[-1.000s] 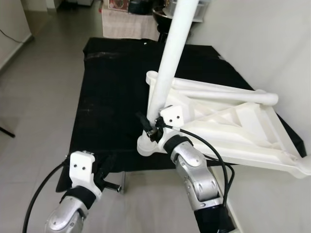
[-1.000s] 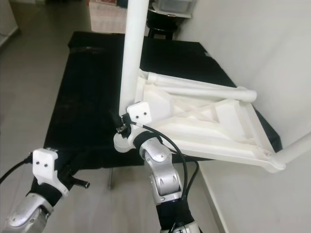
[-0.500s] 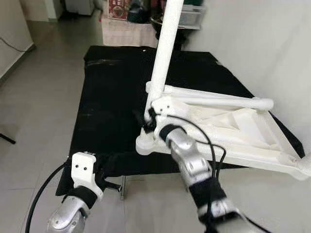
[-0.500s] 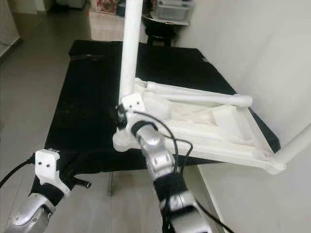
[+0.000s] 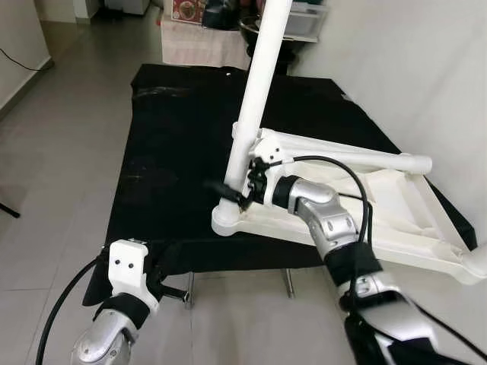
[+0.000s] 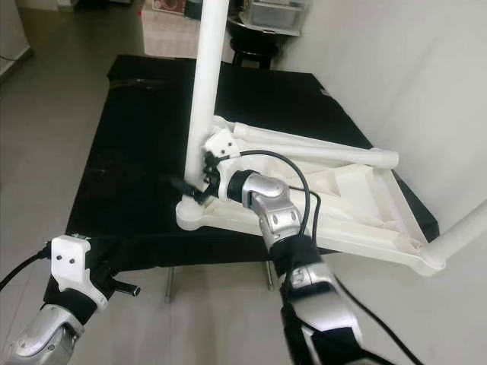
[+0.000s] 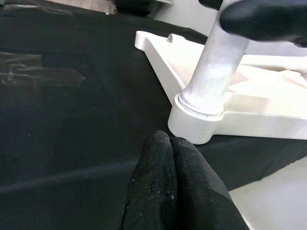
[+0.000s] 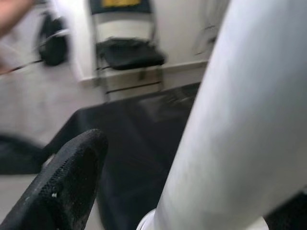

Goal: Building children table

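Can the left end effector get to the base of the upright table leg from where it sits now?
Probably yes. The left end effector, fingers together, sits at the near edge of the black-covered table, close to the leg socket. Only bare cloth lies between. The right end effector is open around the upright leg just above.

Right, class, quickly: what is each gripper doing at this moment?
Left gripper: shut, holding nothing, low at the near edge of the black-covered table.
Right gripper: around the base of the upright white leg; open, not clamped.
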Controlling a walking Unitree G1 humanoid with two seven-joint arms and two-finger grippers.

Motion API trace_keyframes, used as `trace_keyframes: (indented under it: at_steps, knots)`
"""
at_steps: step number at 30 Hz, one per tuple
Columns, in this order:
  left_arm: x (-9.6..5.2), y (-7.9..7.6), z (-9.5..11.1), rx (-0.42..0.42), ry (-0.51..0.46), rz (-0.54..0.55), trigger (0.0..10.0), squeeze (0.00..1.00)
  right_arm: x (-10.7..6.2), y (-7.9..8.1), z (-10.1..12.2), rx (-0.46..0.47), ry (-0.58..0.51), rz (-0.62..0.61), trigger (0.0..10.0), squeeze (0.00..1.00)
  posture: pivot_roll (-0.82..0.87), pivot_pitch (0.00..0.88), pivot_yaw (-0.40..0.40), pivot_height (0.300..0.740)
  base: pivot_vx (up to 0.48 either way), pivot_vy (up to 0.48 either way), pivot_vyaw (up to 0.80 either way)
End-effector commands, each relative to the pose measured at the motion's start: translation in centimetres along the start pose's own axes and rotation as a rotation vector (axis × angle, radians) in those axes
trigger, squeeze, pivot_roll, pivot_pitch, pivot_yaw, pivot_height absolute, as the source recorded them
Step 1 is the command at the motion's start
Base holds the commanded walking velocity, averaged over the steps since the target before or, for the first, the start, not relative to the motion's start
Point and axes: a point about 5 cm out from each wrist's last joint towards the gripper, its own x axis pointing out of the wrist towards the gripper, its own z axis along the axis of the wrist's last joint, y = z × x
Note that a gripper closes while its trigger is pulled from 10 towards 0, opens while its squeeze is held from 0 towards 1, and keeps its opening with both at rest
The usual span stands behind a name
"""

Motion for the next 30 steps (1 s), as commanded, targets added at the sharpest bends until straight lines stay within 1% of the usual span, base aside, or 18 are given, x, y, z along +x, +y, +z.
trace_keyframes:
  at_steps: [1,2,3,4,5,6,8,9,11,14,23,24,25,26,28,29,30]
  knots:
    - [0.0,-0.5,0.0,-0.005,0.001,-0.004,10.0,0.0,0.3,0.3,-0.3,0.006,0.006,0.07,10.0,0.0,-0.12,0.114,-0.179,0.74,0.0,0.0,0.0]
    - [-0.4,-0.6,0.2,-0.008,0.001,0.002,10.0,0.0,0.9,-0.3,0.8,0.046,-0.041,0.073,8.9,0.0,-0.1,0.13,-0.18,0.74,0.0,0.0,0.0]
    - [-0.4,-0.6,0.2,-0.008,0.001,0.002,10.0,0.0,0.9,-0.3,0.8,0.046,-0.041,0.073,8.9,0.0,-0.1,0.13,-0.18,0.74,0.0,0.0,0.0]
    - [-0.6,-0.7,0.2,-0.009,0.002,0.004,10.0,0.0,1.2,-0.4,1.3,0.055,-0.062,0.074,7.8,0.0,-0.1,0.139,-0.179,0.74,0.0,0.0,0.0]
    - [-0.7,-0.8,0.3,-0.009,0.003,0.005,10.0,0.0,1.4,-0.5,1.6,0.063,-0.074,0.079,7.8,0.0,-0.09,0.145,-0.178,0.74,0.0,0.0,0.0]
    - [-1.0,-0.9,0.3,-0.011,0.006,0.005,10.0,0.0,1.5,-0.4,1.7,0.06,-0.079,0.087,0.0,0.0,-0.08,0.157,-0.176,0.74,0.0,0.0,0.0]
    - [-1.1,-1.0,0.3,-0.014,0.011,0.004,10.0,0.0,1.7,-0.4,1.7,0.056,-0.079,0.092,0.0,0.0,-0.08,0.157,-0.176,0.74,0.0,0.0,0.0]
    - [-1.4,-1.1,0.4,-0.016,0.016,0.001,10.0,0.0,1.9,-0.3,1.8,0.057,-0.08,0.104,0.0,0.0,-0.07,0.177,-0.172,0.74,0.0,0.0,0.0]
    - [-1.6,-1.2,0.4,-0.017,0.022,-0.002,10.0,0.0,2.0,-0.3,1.8,0.062,-0.084,0.111,0.0,0.0,-0.07,0.18,-0.171,0.74,0.0,0.0,0.0]
    - [-2.1,-1.5,0.5,-0.022,0.033,-0.008,10.0,0.0,1.8,-0.4,1.9,0.069,-0.095,0.152,0.0,0.0,-0.06,0.2,-0.166,0.74,0.0,0.0,0.0]
    - [-2.3,-1.6,0.7,-0.024,0.041,-0.006,10.0,0.0,1.7,-0.6,2.0,0.071,-0.102,0.18,0.0,0.0,-0.07,0.203,-0.166,0.74,0.0,0.0,0.0]
    - [-2.2,-1.6,0.6,-0.025,0.044,-0.007,10.0,0.0,0.9,-1.2,2.4,0.015,-0.102,0.122,0.0,0.0,-0.09,0.183,-0.178,0.74,0.0,0.0,0.0]
    - [-2.0,-1.5,0.5,-0.025,0.044,-0.006,10.0,0.0,0.1,-1.7,2.7,-0.013,-0.117,0.044,0.0,0.0,-0.09,0.174,-0.184,0.74,0.0,0.0,0.0]
    - [-1.9,-1.5,0.4,-0.026,0.043,-0.005,10.0,0.0,-0.4,-1.9,2.9,-0.03,-0.128,-0.011,0.0,0.0,-0.09,0.171,-0.185,0.74,0.0,0.0,0.0]
    - [-1.8,-1.4,0.4,-0.026,0.044,-0.004,10.0,0.0,-0.7,-2.1,3.0,-0.033,-0.139,-0.049,0.0,0.0,-0.09,0.171,-0.185,0.74,0.0,0.0,0.0]
    - [-1.7,-1.2,0.3,-0.022,0.04,-0.001,10.0,0.0,-0.1,-2.1,1.3,0.077,-0.121,-0.477,0.0,0.0,-0.12,0.145,-0.185,0.74,0.0,0.0,0.0]
    - [-1.7,-1.2,0.3,-0.022,0.04,-0.001,10.0,0.0,-0.1,-2.1,1.3,0.077,-0.121,-0.477,0.0,0.0,-0.12,0.145,-0.185,0.74,0.0,0.0,0.0]
